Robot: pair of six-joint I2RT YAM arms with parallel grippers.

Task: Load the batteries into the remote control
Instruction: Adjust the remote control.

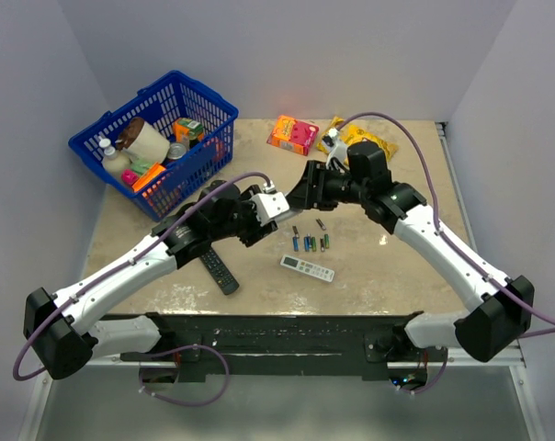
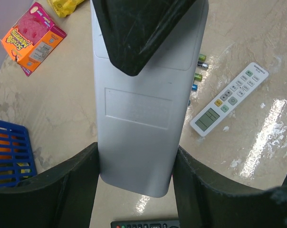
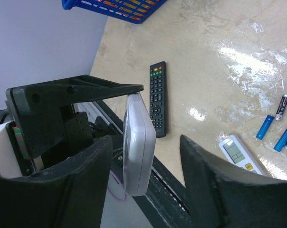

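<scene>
My left gripper [image 2: 136, 152] is shut on the remote control [image 2: 136, 123], pressing both long edges near its lower end, with the plain white back toward the camera. It holds the remote control [image 1: 276, 204] in the air above the table. My right gripper [image 3: 146, 142] is open and straddles the far end of the remote control [image 3: 138, 142], with a gap to the right-hand finger. One right finger [image 2: 134, 33] covers the top of the remote's back. The batteries [image 1: 311, 241] lie loose on the table, and the batteries [image 3: 276, 130] show blue, green and dark grey.
A slim white remote [image 1: 307, 268] lies just in front of the batteries. A black remote [image 1: 219, 269] lies to the left under my left arm. A blue basket [image 1: 209, 96] of groceries stands back left, an orange box [image 1: 292, 134] and a yellow packet [image 1: 360, 136] at the back.
</scene>
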